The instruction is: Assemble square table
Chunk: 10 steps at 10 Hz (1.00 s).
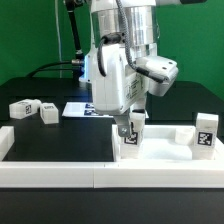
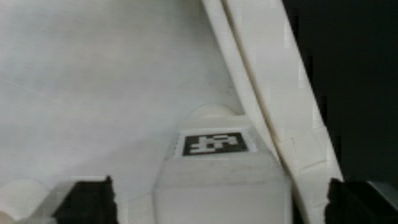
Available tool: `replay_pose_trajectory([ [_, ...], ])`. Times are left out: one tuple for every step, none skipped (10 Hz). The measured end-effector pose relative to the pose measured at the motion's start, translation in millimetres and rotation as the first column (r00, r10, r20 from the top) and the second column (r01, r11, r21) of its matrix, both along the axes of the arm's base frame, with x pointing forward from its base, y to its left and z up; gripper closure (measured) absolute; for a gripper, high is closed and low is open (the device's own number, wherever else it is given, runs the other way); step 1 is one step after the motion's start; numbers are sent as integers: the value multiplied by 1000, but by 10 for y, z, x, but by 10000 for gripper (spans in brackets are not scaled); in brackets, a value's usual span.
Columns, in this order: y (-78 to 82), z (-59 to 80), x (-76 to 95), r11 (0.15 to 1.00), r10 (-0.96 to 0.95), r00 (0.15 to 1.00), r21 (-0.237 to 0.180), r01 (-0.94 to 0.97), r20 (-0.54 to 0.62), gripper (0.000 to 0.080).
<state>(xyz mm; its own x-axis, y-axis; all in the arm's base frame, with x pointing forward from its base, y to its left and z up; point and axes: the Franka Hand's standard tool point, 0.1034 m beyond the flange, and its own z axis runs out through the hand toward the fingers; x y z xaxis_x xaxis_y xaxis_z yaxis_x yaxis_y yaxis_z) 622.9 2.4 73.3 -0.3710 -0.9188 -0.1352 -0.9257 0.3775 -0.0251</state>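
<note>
We are looking at the gripper (image 1: 130,124) hanging straight down over the near corner of the square tabletop (image 1: 170,148), which is lying on the black table (image 1: 60,140) toward the exterior view's right, just behind the long white border rail (image 1: 100,176). A leg (image 1: 131,140) is standing upright directly under the gripper, its tag (image 1: 131,139) facing us. In the wrist view we are finding the same leg (image 2: 214,175) sitting on the white floor of the square tabletop (image 2: 89,90), just beside the raised rim (image 2: 267,90) and centred between the two dark fingertips (image 2: 89,203). The jaws are standing wide and released: we are seeing a strip of white surface on each side of the leg, so neither pad is touching it and nothing is being gripped. A second leg (image 1: 205,134) is standing at the tabletop's end toward the exterior view's right. A third leg (image 1: 22,107) and a fourth leg (image 1: 48,113) are lying well apart from the gripper at the exterior view's left, near the marker board (image 1: 76,109).
</note>
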Motion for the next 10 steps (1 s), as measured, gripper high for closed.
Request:
replay_pose_trajectory([
  [34,38,15,1000,6,1000,2,-6,6,166],
  [63,145,54,1000,13,1000,6,-13,25,166],
  [98,343,91,1000,26,998,16,-27,53,153],
  [116,443,91,999,27,998,24,-28,60,151],
  [111,407,83,999,27,998,22,-28,56,151],
  [114,401,83,999,27,998,22,-29,55,151],
  [116,405,87,999,28,998,22,-29,56,151],
  [116,401,85,999,28,998,22,-29,56,151],
  [116,401,85,999,28,998,22,-29,55,151],
  [118,401,84,999,28,998,22,-29,55,151],
])
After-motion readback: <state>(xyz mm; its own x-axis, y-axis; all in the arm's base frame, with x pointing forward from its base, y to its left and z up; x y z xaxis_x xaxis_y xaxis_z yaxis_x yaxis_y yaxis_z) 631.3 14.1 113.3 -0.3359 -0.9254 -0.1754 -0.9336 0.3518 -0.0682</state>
